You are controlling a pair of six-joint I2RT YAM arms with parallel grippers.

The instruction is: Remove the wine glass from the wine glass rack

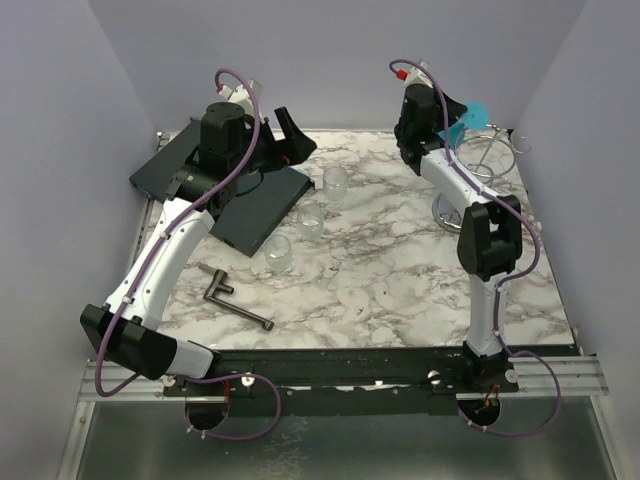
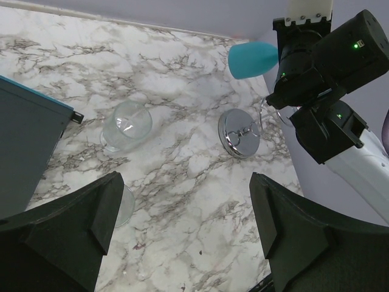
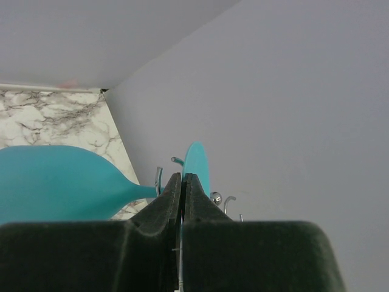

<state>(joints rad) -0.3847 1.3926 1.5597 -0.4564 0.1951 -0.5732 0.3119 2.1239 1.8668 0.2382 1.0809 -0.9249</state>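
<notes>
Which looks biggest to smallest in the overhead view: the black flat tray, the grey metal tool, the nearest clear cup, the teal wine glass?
1. black flat tray: clearly largest.
2. grey metal tool: longer than the cup is wide.
3. nearest clear cup and teal wine glass: alike; the right arm hides part of the glass.

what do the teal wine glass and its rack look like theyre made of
Wine glass: opaque teal, soft even sheen, no see-through; probably plastic, possibly tinted glass. Rack: chromed metal wire, judging by its mirror-bright round base.
</notes>
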